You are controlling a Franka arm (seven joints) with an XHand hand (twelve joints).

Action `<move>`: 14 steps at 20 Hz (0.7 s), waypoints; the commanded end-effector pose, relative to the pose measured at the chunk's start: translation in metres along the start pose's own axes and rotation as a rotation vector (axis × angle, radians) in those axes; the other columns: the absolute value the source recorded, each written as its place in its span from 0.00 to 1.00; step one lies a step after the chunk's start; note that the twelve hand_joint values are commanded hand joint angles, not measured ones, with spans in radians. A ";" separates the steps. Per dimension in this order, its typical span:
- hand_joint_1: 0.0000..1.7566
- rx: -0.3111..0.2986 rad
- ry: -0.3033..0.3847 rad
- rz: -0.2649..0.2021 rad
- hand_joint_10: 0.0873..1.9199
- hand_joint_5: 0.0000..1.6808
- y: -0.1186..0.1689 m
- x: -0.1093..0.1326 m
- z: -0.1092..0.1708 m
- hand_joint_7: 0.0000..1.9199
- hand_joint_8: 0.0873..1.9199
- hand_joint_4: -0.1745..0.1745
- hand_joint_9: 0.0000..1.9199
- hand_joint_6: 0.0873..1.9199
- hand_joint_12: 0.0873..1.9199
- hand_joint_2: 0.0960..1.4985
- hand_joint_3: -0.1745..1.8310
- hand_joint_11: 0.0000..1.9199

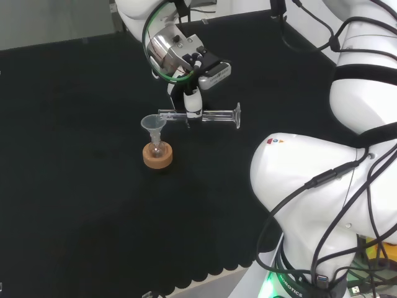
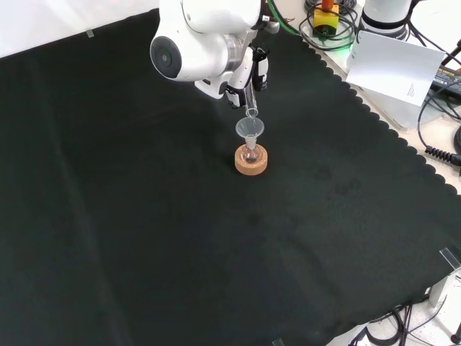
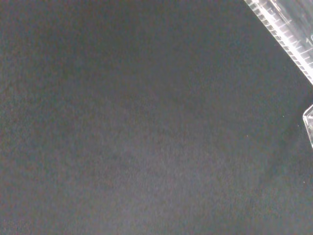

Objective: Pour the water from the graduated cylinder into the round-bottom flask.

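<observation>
A clear graduated cylinder (image 1: 214, 115) lies level in the air, its base to the right in the head view and its mouth to the left. The hand (image 1: 193, 102) is shut on the cylinder's middle. The cylinder's mouth (image 2: 252, 112) hangs just over a clear funnel (image 1: 152, 123) that sits in the neck of a small round-bottom flask (image 1: 157, 149). The flask rests on a cork ring (image 1: 157, 156) on the black cloth. In the wrist view a stretch of the cylinder's scale (image 3: 286, 36) shows close up.
The arm's big white links (image 1: 322, 186) stand at the right of the head view. A white link with a round grey cap (image 2: 194, 50) stands before the hand in the front view. The cloth's scalloped edge (image 2: 403, 144) runs along the right there, with a white sheet (image 2: 396, 68) beyond.
</observation>
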State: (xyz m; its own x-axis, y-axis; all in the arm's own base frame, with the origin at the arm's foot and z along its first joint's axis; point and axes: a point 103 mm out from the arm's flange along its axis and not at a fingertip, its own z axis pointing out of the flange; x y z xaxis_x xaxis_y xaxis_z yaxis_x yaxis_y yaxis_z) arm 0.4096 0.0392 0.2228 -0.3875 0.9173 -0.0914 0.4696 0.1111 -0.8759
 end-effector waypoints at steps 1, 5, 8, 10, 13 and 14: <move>0.77 0.032 -0.004 0.019 0.07 0.56 0.000 0.001 -0.001 0.47 0.59 0.15 0.72 0.39 0.36 0.76 0.07 0.60; 0.77 0.040 -0.010 0.025 0.07 0.56 -0.001 0.001 -0.002 0.47 0.59 0.15 0.72 0.39 0.36 0.76 0.07 0.60; 0.77 0.058 -0.013 0.025 0.07 0.56 -0.001 0.002 -0.003 0.47 0.60 0.15 0.72 0.39 0.36 0.76 0.08 0.60; 0.77 0.068 -0.018 0.026 0.07 0.56 -0.001 0.003 -0.003 0.47 0.60 0.15 0.72 0.39 0.36 0.76 0.08 0.60; 0.77 0.068 -0.021 0.031 0.07 0.55 -0.002 0.004 -0.004 0.47 0.60 0.15 0.72 0.39 0.36 0.76 0.08 0.60; 0.77 0.066 -0.021 0.032 0.07 0.55 -0.002 0.005 -0.004 0.47 0.60 0.15 0.72 0.39 0.36 0.76 0.08 0.60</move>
State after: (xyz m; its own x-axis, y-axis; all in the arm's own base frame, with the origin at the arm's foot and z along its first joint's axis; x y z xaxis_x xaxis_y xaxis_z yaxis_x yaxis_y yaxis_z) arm 0.4108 0.0437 0.2254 -0.3903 0.9120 -0.1260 0.4287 0.0589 -0.9015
